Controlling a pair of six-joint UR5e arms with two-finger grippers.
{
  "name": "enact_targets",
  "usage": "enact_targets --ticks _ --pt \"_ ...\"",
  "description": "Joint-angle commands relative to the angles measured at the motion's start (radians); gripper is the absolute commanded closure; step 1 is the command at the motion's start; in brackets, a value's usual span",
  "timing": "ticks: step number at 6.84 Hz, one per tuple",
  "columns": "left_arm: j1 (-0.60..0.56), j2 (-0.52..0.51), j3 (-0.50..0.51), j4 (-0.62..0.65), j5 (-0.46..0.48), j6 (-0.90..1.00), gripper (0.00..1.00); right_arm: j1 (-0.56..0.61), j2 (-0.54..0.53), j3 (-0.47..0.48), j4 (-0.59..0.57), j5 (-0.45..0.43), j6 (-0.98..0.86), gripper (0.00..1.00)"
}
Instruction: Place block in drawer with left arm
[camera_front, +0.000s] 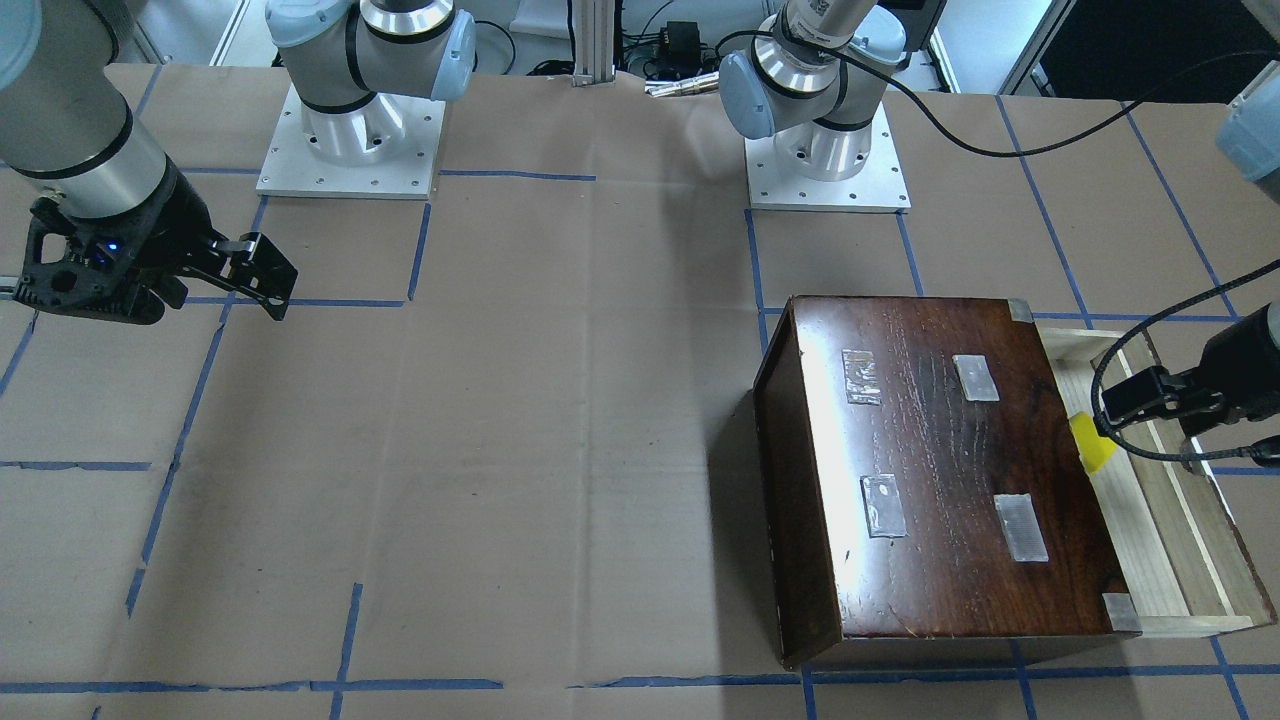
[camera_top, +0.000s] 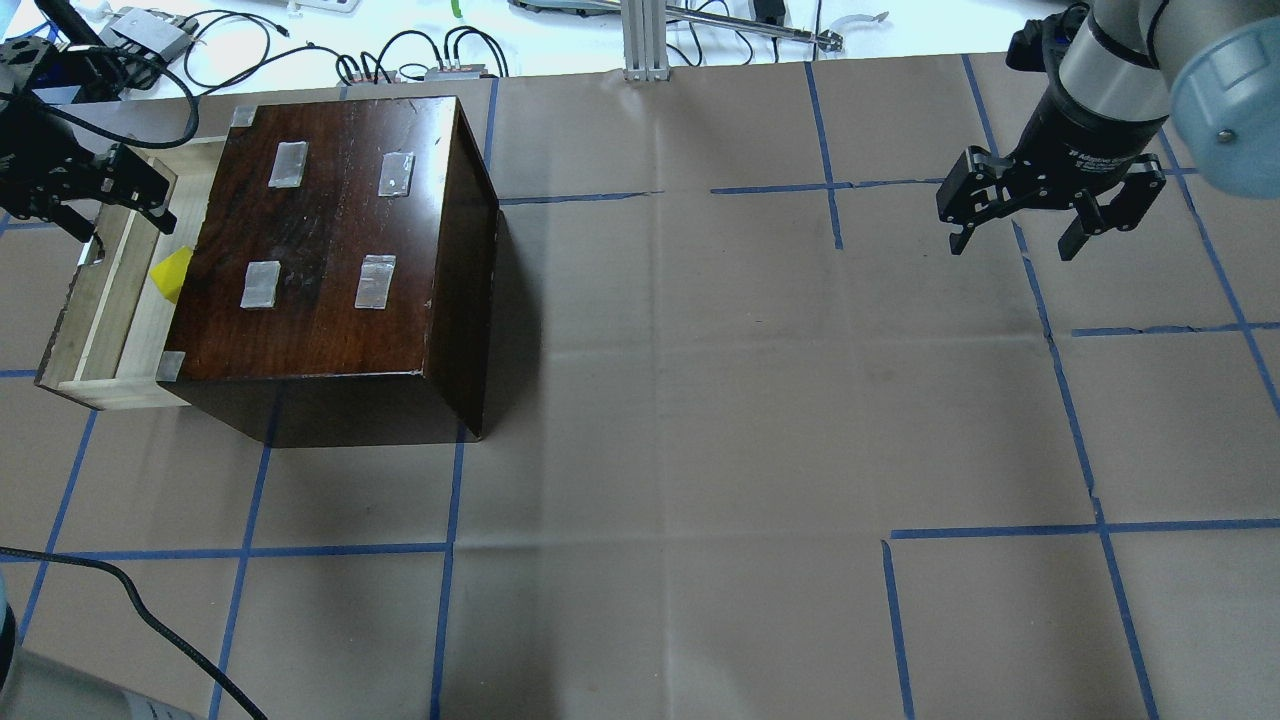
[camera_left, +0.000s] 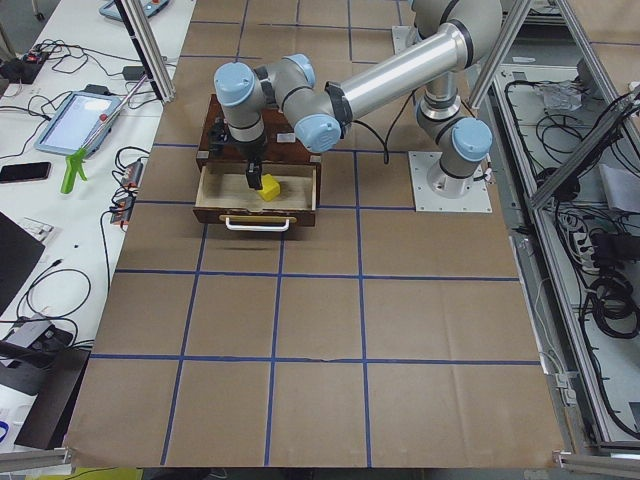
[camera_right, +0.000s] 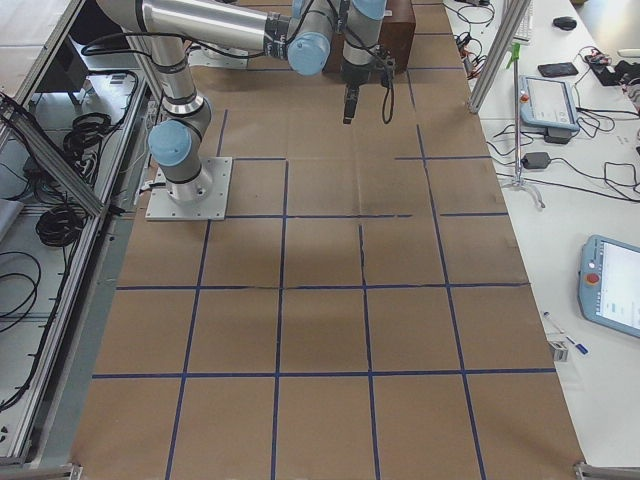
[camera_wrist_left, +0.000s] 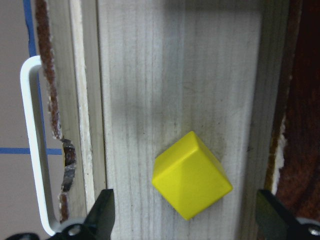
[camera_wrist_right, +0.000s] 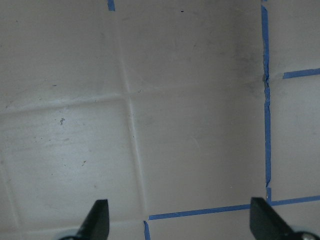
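Note:
The yellow block (camera_wrist_left: 191, 175) lies on the floor of the pale wooden drawer (camera_top: 105, 290), which is pulled out of the dark brown box (camera_top: 330, 230). The block also shows in the overhead view (camera_top: 172, 272) and the front view (camera_front: 1092, 443), close to the box's front. My left gripper (camera_top: 110, 215) hangs open just above the drawer, empty, with its fingertips (camera_wrist_left: 102, 220) either side of the block and clear of it. My right gripper (camera_top: 1012, 247) is open and empty over bare table, far from the box.
The drawer's white handle (camera_wrist_left: 30, 150) is on its outer front. The box top carries several tape patches (camera_top: 375, 282). A thick black cable (camera_front: 1110, 380) loops by the left gripper. The arm bases (camera_front: 350, 130) stand at the table's robot side.

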Motion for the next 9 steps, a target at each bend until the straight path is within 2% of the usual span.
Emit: enact_targets --ticks 1,6,8,9 --pt "-0.026 0.065 -0.005 -0.006 -0.004 -0.142 0.01 0.0 0.0 0.0 0.0 0.0 0.0 0.0" --pt "-0.308 0.139 -0.028 -0.02 -0.009 -0.512 0.01 0.0 0.0 0.0 0.0 0.0 0.001 0.0" --pt "-0.44 0.188 -0.078 -0.031 0.0 -0.519 0.01 0.0 0.0 0.0 0.0 0.0 0.001 0.0" --pt "-0.463 0.22 -0.118 -0.031 -0.001 -0.517 0.02 0.0 0.001 0.0 0.0 0.0 0.001 0.0"
